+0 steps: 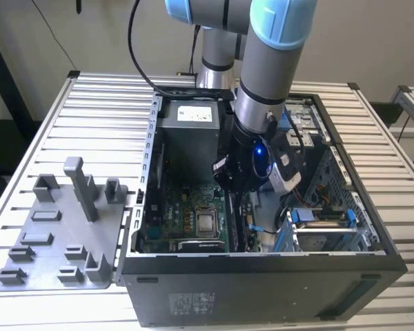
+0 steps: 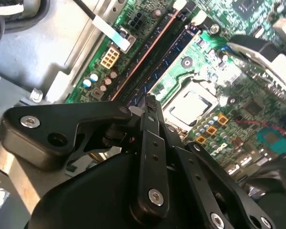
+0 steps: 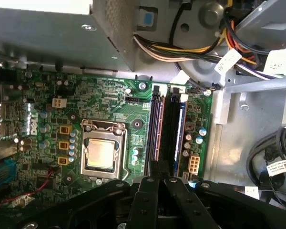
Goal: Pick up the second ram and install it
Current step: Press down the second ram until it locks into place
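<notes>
Pincer [image 3: 159, 167] sits low inside the open black metal computer case [image 1: 262, 279]. Its fingers are drawn narrow against each other with nothing visible between them. The tips rest at the near end of the memory slots in both wrist views.

The second ram [image 3: 174, 129], as we judge it, is the long thin dark board lying in the blue-edged slot beside a second dark strip. We cannot say firmly which strip is which, nor whether it is fully seated.

Handling, by our estimate: light, stiff and brittle, with exposed chips. Hold it by the long edges near the middle and press evenly.

The case holds a green motherboard [image 3: 109, 95] with a square silver processor [image 3: 101, 153], a grey power supply box [image 1: 190, 131] and bundled coloured cables [image 3: 181, 50].

A grey plastic holder plate with posts [image 1: 55, 234] stands on the slatted metal surface [image 1: 103, 117], at the exterior view's left of the case.
</notes>
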Controlling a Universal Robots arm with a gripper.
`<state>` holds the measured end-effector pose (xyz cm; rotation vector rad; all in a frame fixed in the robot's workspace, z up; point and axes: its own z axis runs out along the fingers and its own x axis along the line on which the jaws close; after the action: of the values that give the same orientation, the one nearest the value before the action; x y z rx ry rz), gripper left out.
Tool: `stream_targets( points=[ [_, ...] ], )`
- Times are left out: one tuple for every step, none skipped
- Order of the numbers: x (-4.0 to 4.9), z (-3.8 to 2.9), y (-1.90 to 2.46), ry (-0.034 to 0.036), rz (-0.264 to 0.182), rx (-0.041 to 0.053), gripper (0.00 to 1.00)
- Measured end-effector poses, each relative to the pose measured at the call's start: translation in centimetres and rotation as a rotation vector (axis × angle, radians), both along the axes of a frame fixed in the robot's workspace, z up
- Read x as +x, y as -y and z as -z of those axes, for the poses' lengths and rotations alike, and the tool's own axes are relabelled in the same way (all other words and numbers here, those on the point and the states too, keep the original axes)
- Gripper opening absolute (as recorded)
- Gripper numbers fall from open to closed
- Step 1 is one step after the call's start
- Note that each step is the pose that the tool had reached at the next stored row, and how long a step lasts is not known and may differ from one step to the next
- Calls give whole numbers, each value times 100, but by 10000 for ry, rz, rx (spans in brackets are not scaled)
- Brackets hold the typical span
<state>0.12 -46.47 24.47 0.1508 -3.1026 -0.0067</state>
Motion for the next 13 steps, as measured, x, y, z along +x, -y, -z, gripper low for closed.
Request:
stream_targets(
  points=[
    [0,0,0,4,-166,0,11],
    [0,0,0,8,-333,0,11],
    [0,0,0,10,-501,1,11],
    [0,0,0,11,-681,1,11],
    [0,0,0,12,-830,0,11],
    [0,0,0,15,-983,0,11],
    [0,0,0,24,-1131,0,11],
    [0,0,0,42,-1245,-2,11],
    [-1,0,0,65,-1343,-3,11],
    [-1,0,0,89,-1443,-3,11],
    [-1,0,0,108,-1535,-5,11],
    [-1,0,0,124,-1634,-5,11],
    [-2,0,0,134,-1735,-5,11]
  ],
)
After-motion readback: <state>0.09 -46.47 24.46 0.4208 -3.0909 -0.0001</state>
